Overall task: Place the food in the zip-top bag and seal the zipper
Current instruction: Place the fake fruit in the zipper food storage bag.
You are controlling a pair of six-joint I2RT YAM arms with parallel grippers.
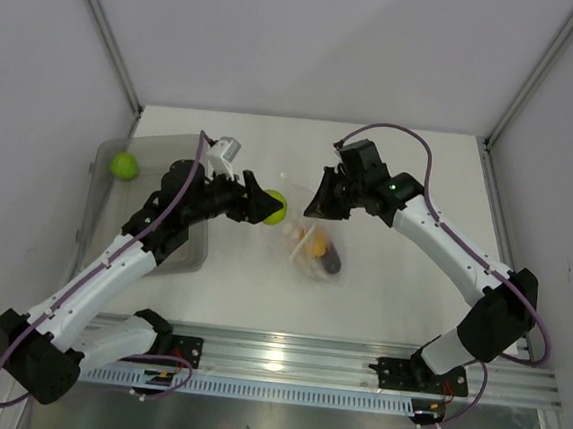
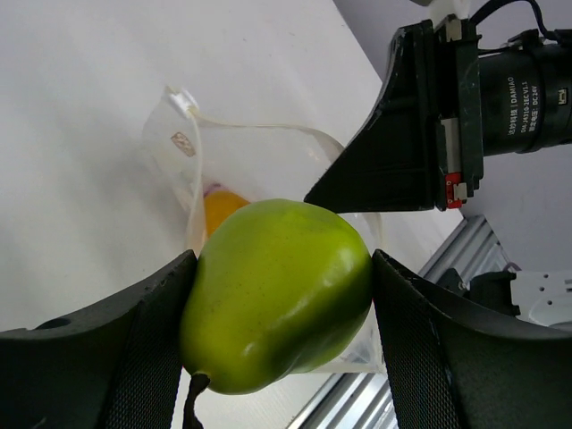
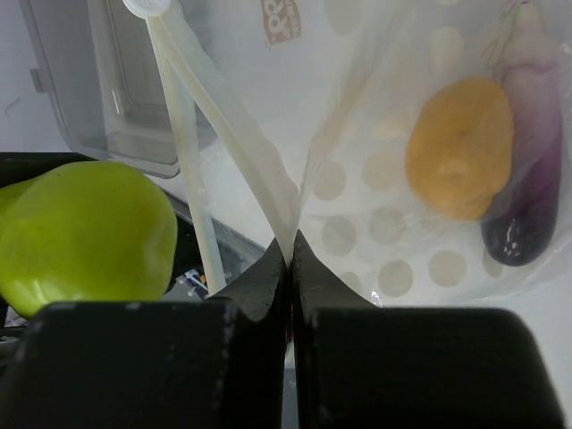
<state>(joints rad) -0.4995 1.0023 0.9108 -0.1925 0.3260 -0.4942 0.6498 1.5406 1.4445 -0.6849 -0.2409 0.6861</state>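
Observation:
My left gripper (image 1: 267,207) (image 2: 283,261) is shut on the yellow-green pear (image 1: 275,208) (image 2: 277,290) (image 3: 85,232), holding it just left of the zip-top bag's mouth. The clear zip-top bag (image 1: 304,244) (image 2: 179,143) (image 3: 375,107) lies mid-table with the orange-yellow fruit (image 1: 317,244) (image 3: 458,147) and purple eggplant (image 1: 332,260) (image 3: 527,206) inside. My right gripper (image 1: 318,203) (image 3: 292,241) is shut on the bag's upper mouth edge, lifting the zipper (image 3: 241,143) so the mouth gapes. A round green fruit (image 1: 122,165) sits in the bin at the left.
A translucent grey bin (image 1: 187,261) (image 3: 107,98) stands at the left, under my left arm. A metal rail (image 1: 334,364) runs along the near table edge. White walls close in on both sides and the back.

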